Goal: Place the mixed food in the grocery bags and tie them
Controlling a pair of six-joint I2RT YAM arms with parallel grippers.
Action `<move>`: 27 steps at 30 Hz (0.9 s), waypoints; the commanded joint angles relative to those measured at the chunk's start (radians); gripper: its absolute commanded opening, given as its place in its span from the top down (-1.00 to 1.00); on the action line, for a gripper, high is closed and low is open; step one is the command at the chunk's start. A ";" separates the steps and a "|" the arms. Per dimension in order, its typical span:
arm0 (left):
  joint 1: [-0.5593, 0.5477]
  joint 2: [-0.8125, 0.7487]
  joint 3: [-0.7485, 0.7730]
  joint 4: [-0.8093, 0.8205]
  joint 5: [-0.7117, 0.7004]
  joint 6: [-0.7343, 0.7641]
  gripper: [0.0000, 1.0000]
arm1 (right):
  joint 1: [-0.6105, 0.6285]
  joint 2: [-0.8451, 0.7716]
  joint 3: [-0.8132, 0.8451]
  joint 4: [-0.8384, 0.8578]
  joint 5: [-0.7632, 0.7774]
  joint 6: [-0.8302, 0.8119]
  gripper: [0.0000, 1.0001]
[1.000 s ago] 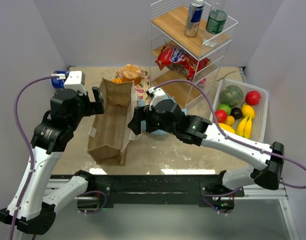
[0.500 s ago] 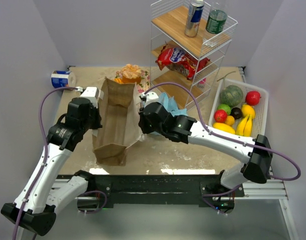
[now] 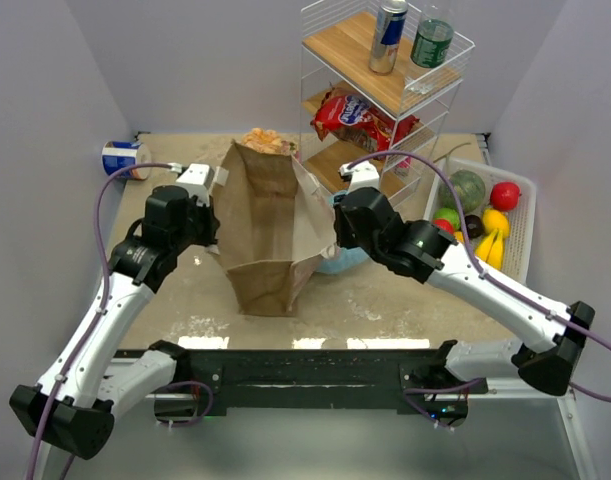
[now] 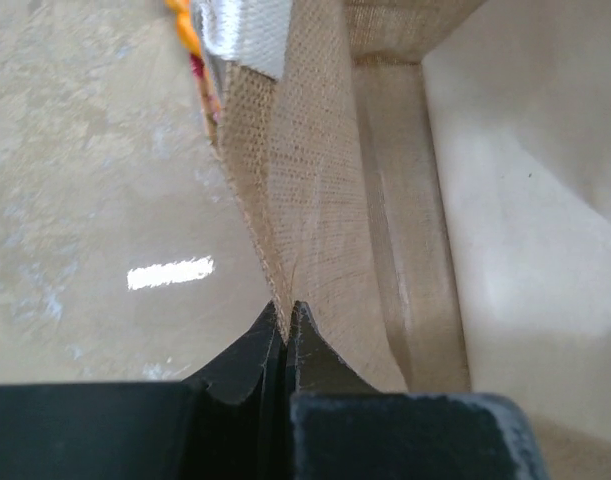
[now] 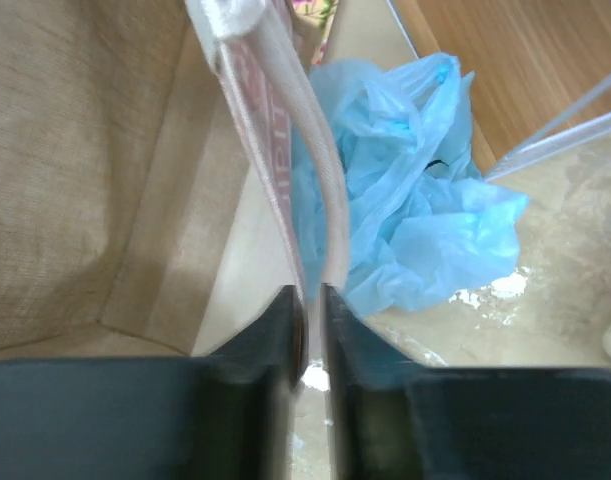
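The brown paper bag (image 3: 270,235) stands upright in the middle of the table, its mouth pulled apart. My left gripper (image 3: 217,215) is shut on its left rim; the left wrist view has the paper edge (image 4: 285,250) pinched at the left gripper (image 4: 286,312). My right gripper (image 3: 332,228) holds the right rim, and the right wrist view shows the rim and pale handle (image 5: 320,170) between the nearly closed jaws of the right gripper (image 5: 313,300). The light-blue plastic bag (image 5: 415,210) lies crumpled behind it. The can (image 3: 388,36), green bottle (image 3: 432,40) and red snack packets (image 3: 360,118) are on the shelf.
A wire shelf rack (image 3: 385,95) stands at the back right. A white slatted basket (image 3: 517,240) of fruit and vegetables sits at the right wall. Orange segments (image 3: 265,142) peek out behind the paper bag. A blue-and-white roll (image 3: 123,158) lies at the back left.
The paper bag was standing open with both grippers open beside it. Both grippers closed on its rims, and the bag still stands upright with its mouth spread.
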 commanded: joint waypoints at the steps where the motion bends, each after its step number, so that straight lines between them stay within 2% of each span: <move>1: 0.005 0.039 -0.020 0.137 0.086 0.074 1.00 | -0.009 -0.055 0.010 -0.059 0.004 -0.090 0.21; 2: 0.005 0.045 -0.024 0.151 0.087 0.082 1.00 | -0.009 -0.059 0.024 -0.067 -0.031 -0.099 -0.11; 5: 0.007 0.059 -0.049 0.186 0.110 0.098 1.00 | -0.009 -0.072 0.102 -0.101 -0.088 -0.149 -0.56; 8: 0.007 0.055 -0.086 0.234 0.153 0.098 1.00 | -0.009 -0.069 0.211 -0.113 -0.128 -0.211 -0.71; 11: 0.007 0.045 -0.116 0.272 0.176 0.101 1.00 | -0.009 -0.005 0.349 -0.146 -0.131 -0.283 -0.78; 16: 0.007 0.032 -0.174 0.335 0.187 0.162 1.00 | -0.023 0.252 0.675 -0.254 0.092 -0.398 -0.80; 18: 0.007 0.036 -0.185 0.363 0.195 0.171 1.00 | -0.034 0.325 0.784 -0.269 0.128 -0.444 -0.81; 22: 0.007 0.036 -0.227 0.398 0.230 0.182 1.00 | -0.097 0.449 0.887 -0.237 0.165 -0.565 -0.82; 24: 0.007 0.029 -0.245 0.427 0.227 0.179 1.00 | -0.106 0.501 0.924 -0.213 0.231 -0.610 -0.84; 27: 0.007 0.021 -0.267 0.444 0.222 0.180 1.00 | -0.112 0.523 0.909 -0.128 0.283 -0.718 -0.89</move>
